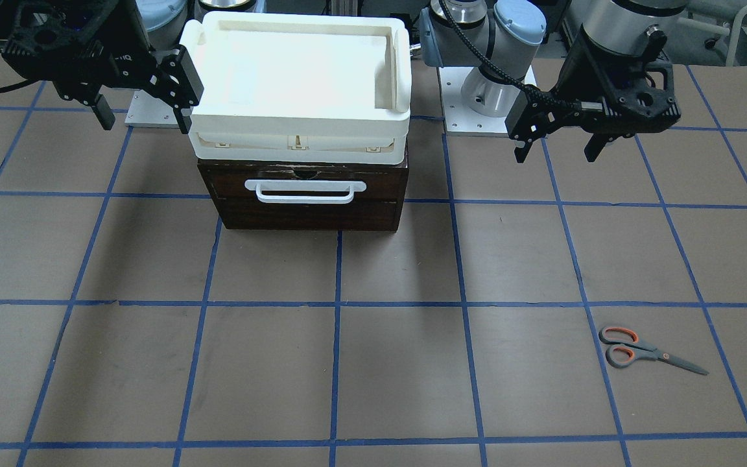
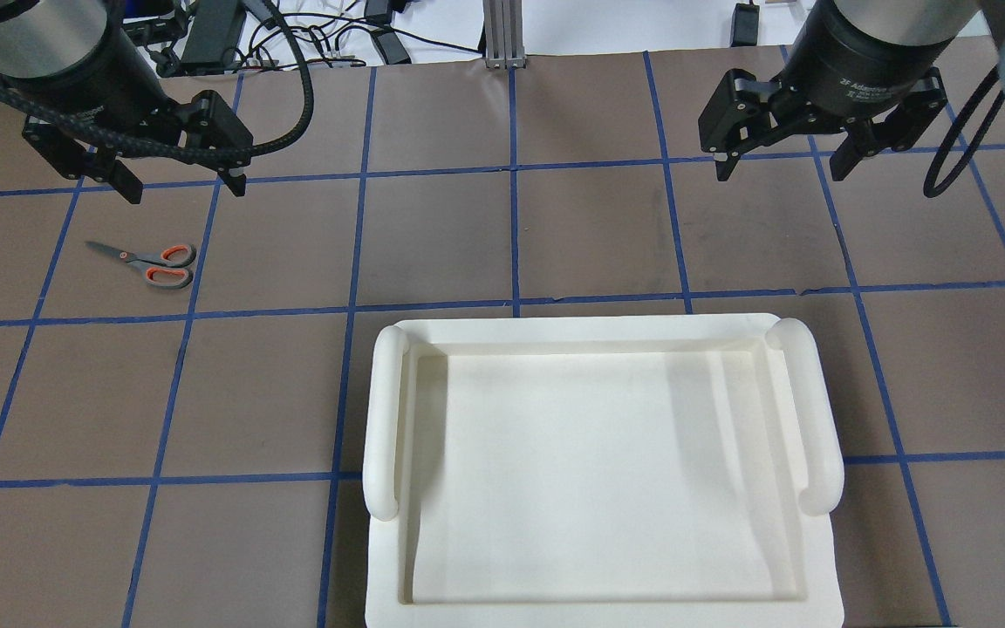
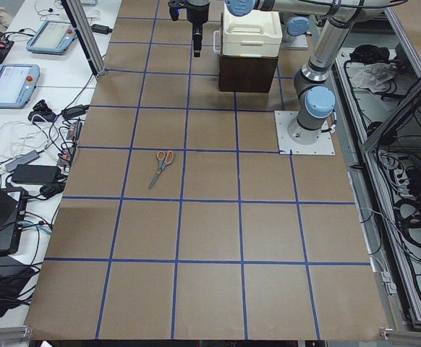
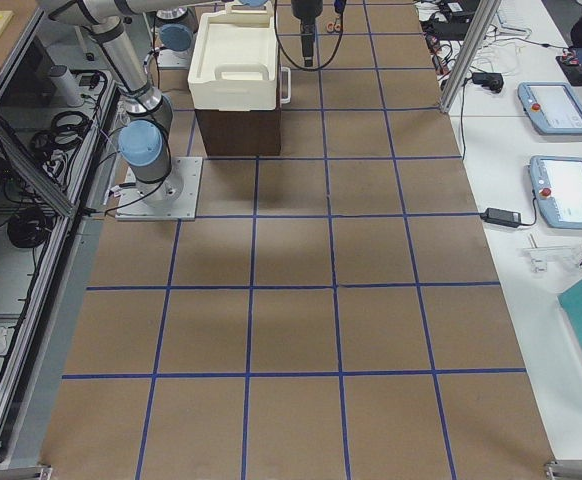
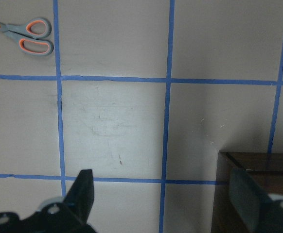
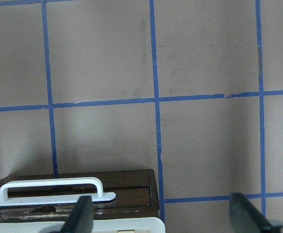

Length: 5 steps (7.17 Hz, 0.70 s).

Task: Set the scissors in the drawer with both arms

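The scissors (image 1: 646,351), dark grey with orange-lined loops, lie flat on the table on my left side; they also show in the overhead view (image 2: 149,260) and the left wrist view (image 5: 27,36). The dark-brown drawer (image 1: 305,206) with its white bar handle (image 1: 305,190) is closed, under a cream-white tray. My left gripper (image 2: 184,187) is open and empty, hanging above the table a little beyond the scissors. My right gripper (image 2: 780,170) is open and empty, above the table out in front of the drawer; its wrist view shows the drawer front (image 6: 83,194) below it.
The cream-white plastic tray (image 1: 296,136) sits on top of the drawer box and hides it in the overhead view (image 2: 385,410). Blue tape lines grid the brown table. Tablets and cables lie past the table's far edge (image 3: 22,79).
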Tool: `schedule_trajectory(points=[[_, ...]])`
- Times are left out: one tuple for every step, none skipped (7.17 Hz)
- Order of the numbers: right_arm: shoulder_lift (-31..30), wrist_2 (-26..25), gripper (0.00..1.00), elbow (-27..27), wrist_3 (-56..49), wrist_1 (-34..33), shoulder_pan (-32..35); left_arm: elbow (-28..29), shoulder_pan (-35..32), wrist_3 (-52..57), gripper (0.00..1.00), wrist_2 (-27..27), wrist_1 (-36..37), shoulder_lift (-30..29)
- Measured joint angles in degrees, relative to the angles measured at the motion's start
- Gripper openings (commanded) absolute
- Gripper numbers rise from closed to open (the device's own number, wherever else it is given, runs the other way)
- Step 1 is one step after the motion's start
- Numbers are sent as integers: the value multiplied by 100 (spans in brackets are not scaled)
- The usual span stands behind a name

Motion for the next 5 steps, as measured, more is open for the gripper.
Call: schedule_trajectory(points=[[4, -1, 100, 1, -3, 0, 0, -1, 0, 5, 100, 2, -10, 1], [7, 16, 100, 3, 2, 11, 0, -2, 1, 5, 100, 3, -23, 3], [16, 96, 100, 3, 0, 31, 1, -1, 1, 28, 100, 3, -22, 5], [85, 269, 100, -2, -65, 39, 8, 3, 31, 122, 100, -6, 3, -6], [244, 432, 100, -9, -201, 41, 46, 4, 126, 395, 100, -21, 53, -42]])
